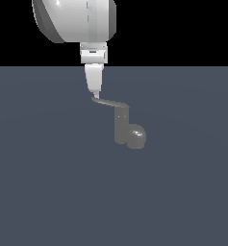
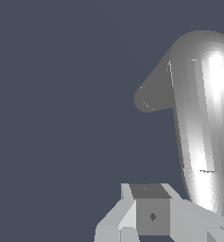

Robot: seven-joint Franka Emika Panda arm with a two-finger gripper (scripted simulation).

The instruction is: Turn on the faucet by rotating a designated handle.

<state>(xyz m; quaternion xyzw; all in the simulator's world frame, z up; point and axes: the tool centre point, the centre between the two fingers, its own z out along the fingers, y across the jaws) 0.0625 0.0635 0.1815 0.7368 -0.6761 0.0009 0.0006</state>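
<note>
The faucet (image 1: 121, 126) is a dull grey upright post with a rounded glossy bulb (image 1: 136, 137) at its foot, standing on the flat blue-grey floor. Its thin handle (image 1: 109, 103) sticks out from the post top toward the exterior view's left. My gripper (image 1: 95, 91) points straight down, its fingers together and its tips just above the handle's free end, touching it or nearly so. The wrist view shows the handle (image 2: 203, 127) as a long shiny bar beside my gripper (image 2: 149, 191), with a darker part of the faucet (image 2: 153, 97) beyond it. Nothing is held.
The white arm's wrist (image 1: 74, 19) hangs above the gripper at the top of the exterior view. The blue-grey floor (image 1: 48, 182) stretches around the faucet with no other objects on it.
</note>
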